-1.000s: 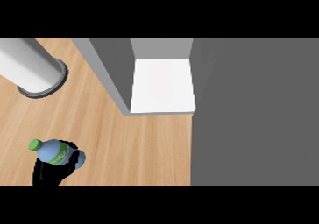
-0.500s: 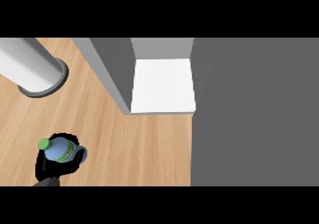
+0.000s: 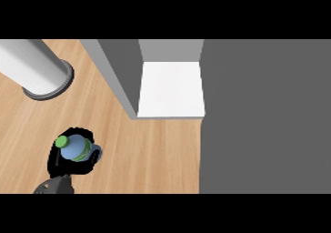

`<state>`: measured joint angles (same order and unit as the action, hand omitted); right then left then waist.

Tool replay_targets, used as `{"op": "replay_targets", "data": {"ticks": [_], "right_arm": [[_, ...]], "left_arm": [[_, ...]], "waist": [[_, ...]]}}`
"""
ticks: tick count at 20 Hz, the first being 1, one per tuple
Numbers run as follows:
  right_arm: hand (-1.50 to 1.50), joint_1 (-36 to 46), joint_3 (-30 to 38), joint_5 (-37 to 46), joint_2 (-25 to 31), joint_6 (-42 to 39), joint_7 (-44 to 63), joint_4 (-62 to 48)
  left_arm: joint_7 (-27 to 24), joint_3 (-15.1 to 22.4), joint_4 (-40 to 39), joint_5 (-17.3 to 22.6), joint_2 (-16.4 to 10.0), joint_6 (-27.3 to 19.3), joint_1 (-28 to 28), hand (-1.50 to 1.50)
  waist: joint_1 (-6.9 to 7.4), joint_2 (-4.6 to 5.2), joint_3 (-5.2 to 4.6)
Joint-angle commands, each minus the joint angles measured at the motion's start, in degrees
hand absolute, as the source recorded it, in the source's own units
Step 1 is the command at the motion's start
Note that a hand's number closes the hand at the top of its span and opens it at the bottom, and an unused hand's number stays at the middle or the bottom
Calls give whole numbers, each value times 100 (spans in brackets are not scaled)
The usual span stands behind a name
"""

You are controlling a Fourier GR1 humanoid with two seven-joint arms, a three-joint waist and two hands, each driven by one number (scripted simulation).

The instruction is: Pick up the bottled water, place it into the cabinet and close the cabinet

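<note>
Head view, the only one:

- Left hand (image 3: 66,167) sits low-left over the wood counter (image 3: 161,154). Its black fingers (image 3: 95,154) are wrapped round the bottle (image 3: 77,149), so it's clamped on it.
- Bottle: clear-blue body, and the green cap (image 3: 61,142) shows at the body's upper-left. The hand hides most of the lower part. Can't tell whether the base touches the counter or is off it.
- A bit of grey forearm (image 3: 52,186) comes in at the bottom edge, right under the hand.
- Right hand: doesn't show.
- Cabinet (image 3: 121,77) is up and right of the bottle, well apart from it, with bare counter between. It's open: a grey side wall runs diagonally and a white shelf (image 3: 172,88) shows just right of it.
- A flat dark grey panel (image 3: 269,118) fills the whole right side and butts against the shelf's right edge. Can't tell whether it's the door or the cabinet's outside.
- A light grey cylinder (image 3: 30,66) with a darker rim at its end lies top-left on the counter, apart from both hand and cabinet.
- Bottle is outside the cabinet, in hand.
</note>
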<state>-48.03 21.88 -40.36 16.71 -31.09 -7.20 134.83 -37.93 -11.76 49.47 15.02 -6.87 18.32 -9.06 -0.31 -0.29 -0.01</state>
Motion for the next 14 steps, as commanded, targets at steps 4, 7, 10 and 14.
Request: {"op": "replay_targets", "data": {"ticks": [4, 7, 10, 14], "right_arm": [[-150, -235, -126, -358, -112, 427, 469, 1208], [-150, -369, -109, -104, -309, 179, 275, 1151], [-150, -226, -14, -496, -75, 386, 449, 1268], [-150, -402, 346, -630, 57, -116, 115, 764]], "left_arm": [[1085, 521, 1202, -147, 617, -862, -260, 150], [1173, 1108, 1735, -5, 673, -1092, 112, 150], [1479, 1400, 2116, -57, 680, -1656, -43, 150], [1848, 2316, 2517, 198, 684, -2932, -406, 150]], "waist": [[8, 2, 0], [-27, -12, -1], [-5, 1, -4], [-99, -10, -2]]}}
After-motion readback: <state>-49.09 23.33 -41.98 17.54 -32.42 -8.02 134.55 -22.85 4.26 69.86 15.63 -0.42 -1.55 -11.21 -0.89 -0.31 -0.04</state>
